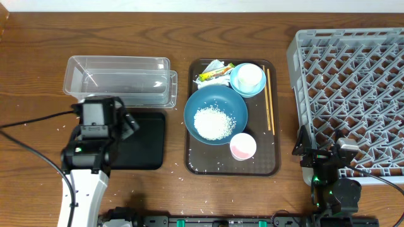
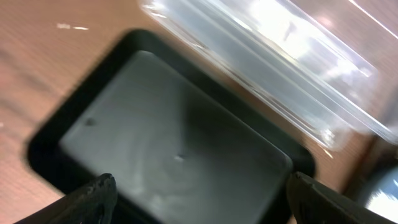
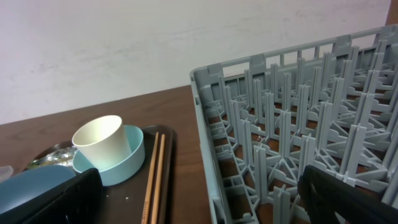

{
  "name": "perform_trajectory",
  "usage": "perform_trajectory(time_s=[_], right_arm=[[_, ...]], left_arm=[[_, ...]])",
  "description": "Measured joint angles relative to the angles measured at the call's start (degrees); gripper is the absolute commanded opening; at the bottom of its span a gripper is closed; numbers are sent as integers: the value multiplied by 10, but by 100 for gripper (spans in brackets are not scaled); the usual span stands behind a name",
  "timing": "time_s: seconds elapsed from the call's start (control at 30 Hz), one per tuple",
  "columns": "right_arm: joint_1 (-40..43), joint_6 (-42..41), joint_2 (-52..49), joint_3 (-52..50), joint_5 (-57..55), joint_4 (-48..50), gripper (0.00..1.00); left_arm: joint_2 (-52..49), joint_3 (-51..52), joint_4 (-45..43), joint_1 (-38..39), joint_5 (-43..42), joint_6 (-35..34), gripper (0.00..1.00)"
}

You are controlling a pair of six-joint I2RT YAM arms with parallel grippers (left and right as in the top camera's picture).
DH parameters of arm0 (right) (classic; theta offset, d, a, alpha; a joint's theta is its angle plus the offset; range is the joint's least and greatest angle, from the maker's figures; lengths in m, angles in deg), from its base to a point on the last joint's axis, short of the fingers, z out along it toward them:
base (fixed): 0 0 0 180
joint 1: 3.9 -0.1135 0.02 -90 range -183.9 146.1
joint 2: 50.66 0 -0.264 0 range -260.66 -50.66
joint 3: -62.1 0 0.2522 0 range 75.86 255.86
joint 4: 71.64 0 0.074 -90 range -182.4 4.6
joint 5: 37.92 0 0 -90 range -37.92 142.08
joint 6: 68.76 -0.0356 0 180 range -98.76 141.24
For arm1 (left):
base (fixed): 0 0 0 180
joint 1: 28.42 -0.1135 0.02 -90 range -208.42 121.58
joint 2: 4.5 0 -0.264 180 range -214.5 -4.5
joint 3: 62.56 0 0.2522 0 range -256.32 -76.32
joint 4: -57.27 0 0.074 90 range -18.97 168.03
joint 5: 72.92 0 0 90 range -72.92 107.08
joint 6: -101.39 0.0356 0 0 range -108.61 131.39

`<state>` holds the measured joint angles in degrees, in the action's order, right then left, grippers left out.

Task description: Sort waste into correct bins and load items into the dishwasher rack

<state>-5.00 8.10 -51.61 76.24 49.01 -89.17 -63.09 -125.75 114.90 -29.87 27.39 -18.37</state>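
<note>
Left arm low at the table's 7 o'clock, forearm running up toward 12, wrist tipped down. Left tool [image 1: 128, 123] is spread fully wide and holds nothing, hanging over the shallow black rectangular tray [image 1: 150, 148]. The clear plastic rectangular tub [image 1: 120, 79] sits just beside that tray at its 12 o'clock; both look empty.

Centre: flat brown serving tray [image 1: 265, 154] carries everything. Large dark-blue bowl [image 1: 199, 101] holds loose white rice grains [image 1: 213, 122]. At its 12 o'clock lie the crumpled white tissue [image 1: 218, 65] and the yellow-green snack wrapper [image 1: 213, 75]. Small light-blue bowl [image 1: 235, 82] at 1 o'clock has a plain white cup [image 1: 250, 75] standing in it. Small white cup with pink inside [image 1: 243, 146] at 5 o'clock. Thin wooden chopsticks [image 1: 269, 98] along the tray's 3 o'clock edge.

Right: large grey lattice dishwasher rack [image 1: 353, 82], no items seen in it. Right arm at 5 o'clock, its right tool [image 3: 199, 177] level, jaws fully apart, empty, aimed past the rack's near corner.

Step, by my read: the start, nothing sorted. The next move likely needs a reach to the brown tray and a pinch on the wrapper or tissue.
</note>
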Motion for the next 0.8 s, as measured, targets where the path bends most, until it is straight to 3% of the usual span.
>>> perform_trajectory(time_s=[0.37,0.8], right_arm=[[0,0,0,0,0,0,99],[0,0,0,0,0,0,99]], left_arm=[[0,0,39,-178,25,-33,89],[0,0,39,-192,25,-35,89]])
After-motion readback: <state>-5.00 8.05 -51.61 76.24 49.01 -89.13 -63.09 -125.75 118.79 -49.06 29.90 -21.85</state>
